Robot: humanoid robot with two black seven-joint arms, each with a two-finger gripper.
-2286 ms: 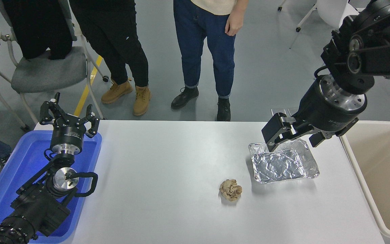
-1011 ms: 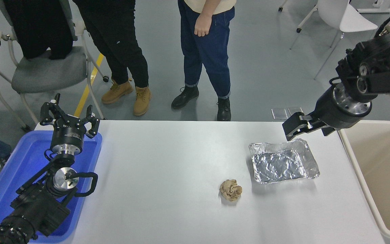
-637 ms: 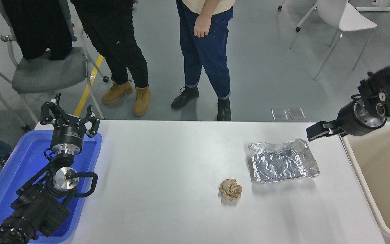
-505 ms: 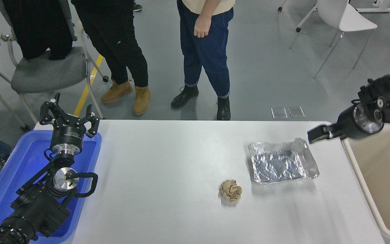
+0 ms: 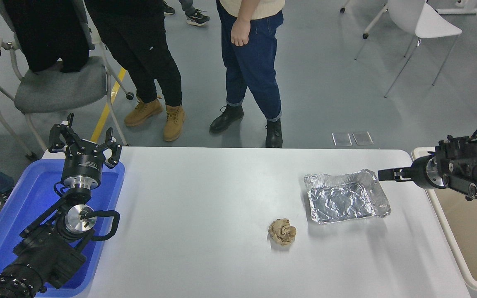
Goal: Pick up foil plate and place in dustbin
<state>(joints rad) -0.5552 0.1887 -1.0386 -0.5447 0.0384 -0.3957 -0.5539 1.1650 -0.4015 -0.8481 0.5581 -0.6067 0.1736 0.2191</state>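
Foil plate (image 5: 347,197) lies just left of right claw (image 5: 381,174).

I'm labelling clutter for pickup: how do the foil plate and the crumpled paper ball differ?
The foil plate is shiny silver; the paper ball is dull tan. The plate is a flat, shallow, rimmed rectangle; the ball is a rounded wad. The plate covers far more table and lies farther right. Both are crinkled, untouched on the table.
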